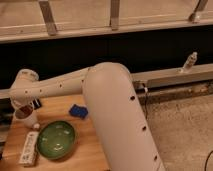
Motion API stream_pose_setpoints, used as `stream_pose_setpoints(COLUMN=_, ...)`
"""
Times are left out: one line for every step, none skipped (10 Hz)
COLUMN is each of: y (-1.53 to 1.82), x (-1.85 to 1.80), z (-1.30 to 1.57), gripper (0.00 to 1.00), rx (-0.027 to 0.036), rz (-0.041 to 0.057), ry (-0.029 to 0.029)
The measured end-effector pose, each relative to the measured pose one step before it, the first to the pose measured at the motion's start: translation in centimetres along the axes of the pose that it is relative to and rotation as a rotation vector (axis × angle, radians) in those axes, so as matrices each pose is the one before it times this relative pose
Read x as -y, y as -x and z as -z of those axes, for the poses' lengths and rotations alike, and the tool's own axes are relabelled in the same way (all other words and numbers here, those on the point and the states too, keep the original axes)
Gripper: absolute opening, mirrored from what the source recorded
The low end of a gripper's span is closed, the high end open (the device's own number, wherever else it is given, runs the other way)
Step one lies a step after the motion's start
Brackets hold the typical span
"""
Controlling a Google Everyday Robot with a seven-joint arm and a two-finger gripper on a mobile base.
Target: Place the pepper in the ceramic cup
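1. Over the far-left corner of the wooden worktop [95, 150], the white robot arm [107, 110] reaches across and hangs its gripper [22, 106] directly above the small white tapered ceramic cup [26, 118]. The wrist housing covers the claw, which is nearly shut, so I cannot tell whether it is holding anything.

2. The small dark red pepper is nowhere in plain sight on the worktop. A dark patch shows at the cup's mouth just under the wrist, but whether that is the pepper, the claw, or shadow cannot be told.

3. Judged from this, the task is in its last stretch: the carry to the cup looks finished, and what remains is the drop into the cup, or, if that is already made, lifting the arm clear.

4. Containers: the cup's inside is mostly hidden. The wide green glazed bowl [56, 140], near the middle of the worktop and nearer the front than the cup, appears to hold nothing.

5. Other things: a blue rectangular block [78, 111] lies toward the far edge, right of the cup, and a white oblong packet [29, 149] lies along the left edge beside the bowl.
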Motion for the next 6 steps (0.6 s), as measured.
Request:
stream_pose_setpoints(y=0.001, x=-0.171, z=-0.053, gripper=0.21, rx=-0.00068, rz=0.00189, ry=0.00146)
stream_pose_setpoints(y=0.001, x=0.014, z=0.005, gripper=0.31, rx=0.00010, rz=-0.00019, ry=-0.00007)
stream_pose_setpoints(y=0.011, x=0.004, z=0.010, gripper=0.43, rx=0.00022, rz=-0.00003, ry=-0.00009)
stream_pose_setpoints(y=-0.005, x=-0.004, z=-0.006, gripper=0.53, rx=-0.00008, rz=0.00006, ry=0.00004)
stream_pose_setpoints(y=-0.004, x=-0.013, z=-0.004, gripper=0.61, rx=-0.00013, rz=0.00001, ry=0.00019)
stream_pose_setpoints(y=-0.005, x=0.016, z=0.004, gripper=0.72, rx=0.00005, rz=-0.00024, ry=-0.00001)
